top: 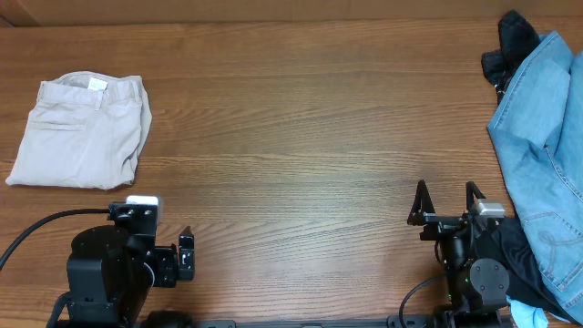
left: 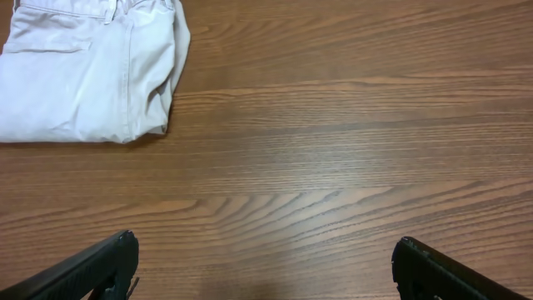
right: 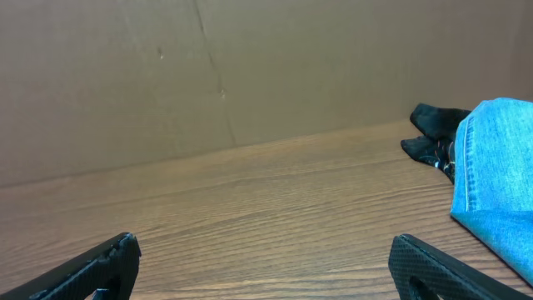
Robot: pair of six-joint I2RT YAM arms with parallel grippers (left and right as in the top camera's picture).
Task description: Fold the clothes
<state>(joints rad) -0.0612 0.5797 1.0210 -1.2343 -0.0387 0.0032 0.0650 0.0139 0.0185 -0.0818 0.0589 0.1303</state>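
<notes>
Wood-grain table (top: 301, 137) carries the folded beige trousers (top: 82, 137) (waistband and small white label on the edge away from the arms), lying flat with nothing touching them. Near the trousers, on the robot's side, sits the left gripper (left: 265, 277), its jaws spread wide with nothing between them. Well apart from the trousers, the right gripper (top: 445, 196) likewise stands parted and empty, beside a light blue denim garment (top: 542, 155) with a black garment (top: 510, 46) at its far end.
</notes>
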